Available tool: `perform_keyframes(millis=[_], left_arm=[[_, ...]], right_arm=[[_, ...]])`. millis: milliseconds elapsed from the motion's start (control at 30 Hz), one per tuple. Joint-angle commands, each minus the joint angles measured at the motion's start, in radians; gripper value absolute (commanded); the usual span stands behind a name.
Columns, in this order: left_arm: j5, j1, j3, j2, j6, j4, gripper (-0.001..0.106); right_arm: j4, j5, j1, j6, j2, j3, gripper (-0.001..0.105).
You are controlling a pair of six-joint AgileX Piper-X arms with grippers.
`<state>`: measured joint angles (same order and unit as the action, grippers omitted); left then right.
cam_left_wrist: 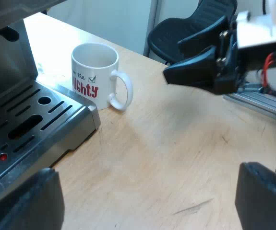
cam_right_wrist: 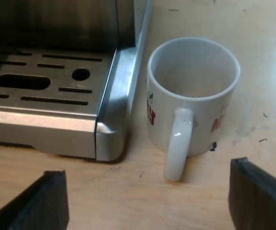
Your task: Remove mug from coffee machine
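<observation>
While the mug [cam_right_wrist: 191, 96] is standing on the table [cam_right_wrist: 267, 57] beside a corner of the tray [cam_right_wrist: 111, 136], its handle [cam_right_wrist: 178, 143] is pointing at the right gripper [cam_right_wrist: 147, 203], gaping wide and empty; the left gripper [cam_left_wrist: 147, 201], equally spread and empty, is hanging farther off.

The mug [cam_left_wrist: 95, 72] is white, with red and dark letters on its side and a little tick box. It stands upright on the wooden table [cam_left_wrist: 176, 158], just beside the corner of the machine [cam_left_wrist: 32, 124]. It is off the machine's shiny metal tray [cam_right_wrist: 51, 86], which has long slots and a round hole. The mug looks empty inside. Its handle sticks out over the table, clear of the machine.
</observation>
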<state>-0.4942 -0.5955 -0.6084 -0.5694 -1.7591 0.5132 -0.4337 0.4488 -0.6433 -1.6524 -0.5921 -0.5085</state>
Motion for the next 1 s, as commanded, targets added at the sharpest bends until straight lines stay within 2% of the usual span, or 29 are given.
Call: perform_keyframes(millis=[33,133,267,400,467,567,667,800,833,1000], left_arm=[[0.019,-0.006,-0.012,0.003,-0.036,-0.008,0.087],[0.054,-0.006,-0.028,0.003,-0.095,-0.008,0.087],[0.105,-0.006,-0.073,0.003,-0.100,-0.008,0.087],[0.197,-0.003,-0.126,-0.005,-0.100,-0.010,0.087],[0.197,0.010,-0.146,-0.014,-0.100,-0.011,0.087],[0.182,0.064,-0.163,-0.030,-0.100,-0.015,0.087],[0.161,0.145,-0.164,-0.033,-0.100,-0.018,0.087],[0.083,0.292,-0.164,-0.033,-0.100,-0.018,0.087],[0.059,0.336,-0.164,-0.033,-0.100,-0.018,0.087],[0.059,0.439,-0.164,-0.033,-0.100,-0.008,0.087]], right_arm=[[-0.092,-0.026,-0.003,-0.003,0.005,-0.072,0.070],[-0.137,-0.043,-0.003,-0.013,-0.003,-0.135,0.070],[-0.158,-0.044,-0.003,-0.015,-0.020,-0.211,0.070],[-0.188,-0.044,-0.001,-0.087,-0.074,-0.310,0.070],[-0.192,-0.044,-0.001,-0.127,-0.104,-0.345,0.070],[-0.193,-0.050,-0.001,-0.139,-0.155,-0.382,0.070],[-0.193,-0.079,0.001,-0.138,-0.205,-0.403,0.070],[-0.177,-0.106,0.022,-0.138,-0.257,-0.417,0.070],[-0.168,-0.136,0.042,-0.127,-0.269,-0.416,0.070],[-0.147,-0.239,0.189,-0.054,-0.290,-0.416,0.070]])
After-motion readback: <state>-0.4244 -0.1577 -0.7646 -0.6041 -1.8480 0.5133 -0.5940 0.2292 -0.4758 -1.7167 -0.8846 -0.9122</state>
